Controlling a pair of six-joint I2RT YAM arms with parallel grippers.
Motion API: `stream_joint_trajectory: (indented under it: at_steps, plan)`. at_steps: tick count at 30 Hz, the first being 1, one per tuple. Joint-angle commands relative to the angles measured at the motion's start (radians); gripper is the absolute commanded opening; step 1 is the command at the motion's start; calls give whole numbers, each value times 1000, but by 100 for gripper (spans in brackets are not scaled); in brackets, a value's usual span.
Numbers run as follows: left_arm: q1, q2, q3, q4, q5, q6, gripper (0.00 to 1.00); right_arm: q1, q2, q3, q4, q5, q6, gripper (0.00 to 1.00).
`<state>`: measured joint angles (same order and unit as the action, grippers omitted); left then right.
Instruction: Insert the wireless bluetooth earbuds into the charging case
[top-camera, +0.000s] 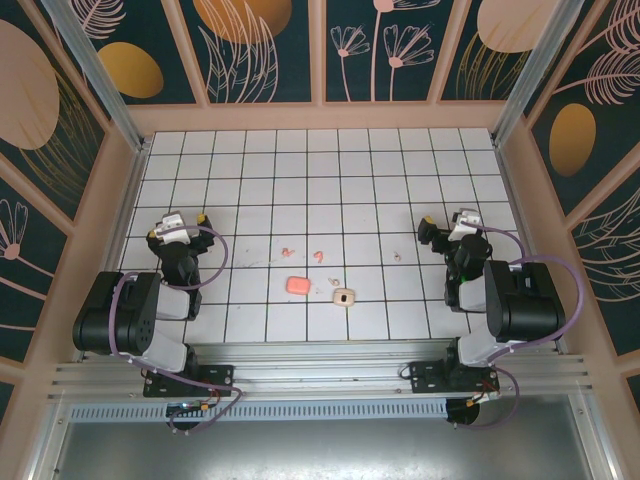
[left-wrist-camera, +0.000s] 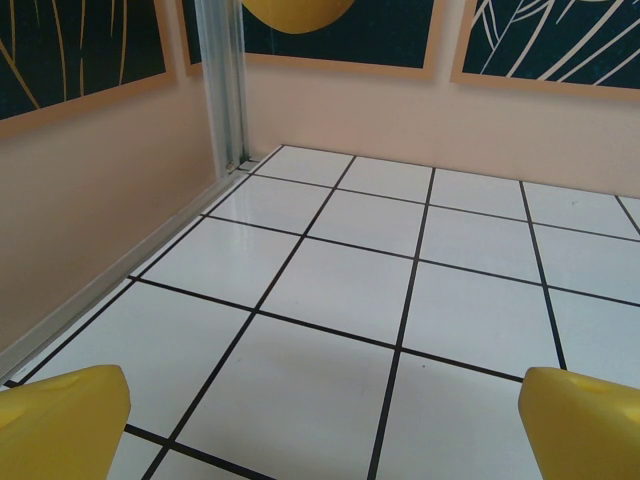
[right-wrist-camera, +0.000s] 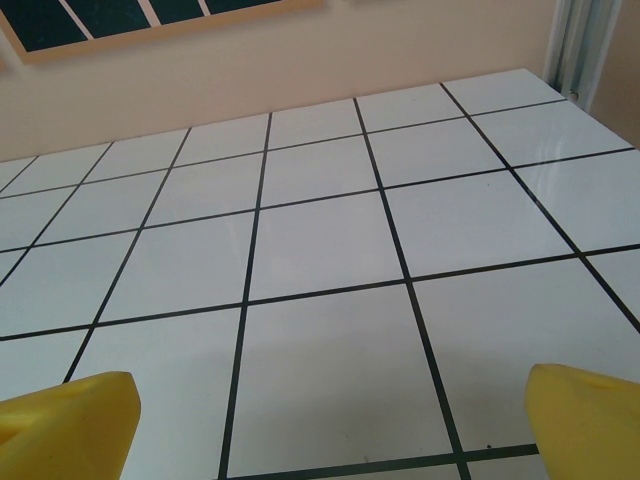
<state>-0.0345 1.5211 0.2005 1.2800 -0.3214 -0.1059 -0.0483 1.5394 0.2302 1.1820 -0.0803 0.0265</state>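
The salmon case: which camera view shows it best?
The top external view: the salmon case lies in plain sight on the tiled table, seen from above. Both wrist cameras point at other tiles, toward the walls.

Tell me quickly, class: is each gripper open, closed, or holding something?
Left gripper: open, holding nothing.
Right gripper: open, holding nothing.

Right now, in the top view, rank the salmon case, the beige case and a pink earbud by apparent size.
1. salmon case, largest, though only narrowly.
2. beige case, close to it in size.
3. pink earbud, far the smallest.
All three lie about equally far from the camera, so nearness hardly matters.
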Motion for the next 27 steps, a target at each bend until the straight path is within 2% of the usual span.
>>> stream_joint_trajectory:
  at_steps: [1, 5, 10, 14, 18, 23, 27]
  plan:
    - [6, -4, 10, 39, 5, -11, 99, 6, -53, 51, -63, -29, -38, 99]
    - [5, -37, 42, -43, 23, -4, 99, 9, -186, 152, -370, -71, -38, 99]
    - [4, -133, 222, -460, 46, -21, 99, 89, -326, 379, -914, -15, -41, 99]
    - [3, -195, 339, -715, 116, -115, 99, 212, -367, 559, -1270, 62, -5, 99]
    - [-27, -254, 420, -908, 268, -216, 98, 352, -377, 695, -1544, 91, 200, 99]
    - [-167, -322, 432, -1098, 274, -295, 96, 506, -358, 743, -1754, 90, 553, 99]
    - [-233, -332, 404, -1177, 330, -397, 93, 644, -314, 744, -1817, 85, 736, 99]
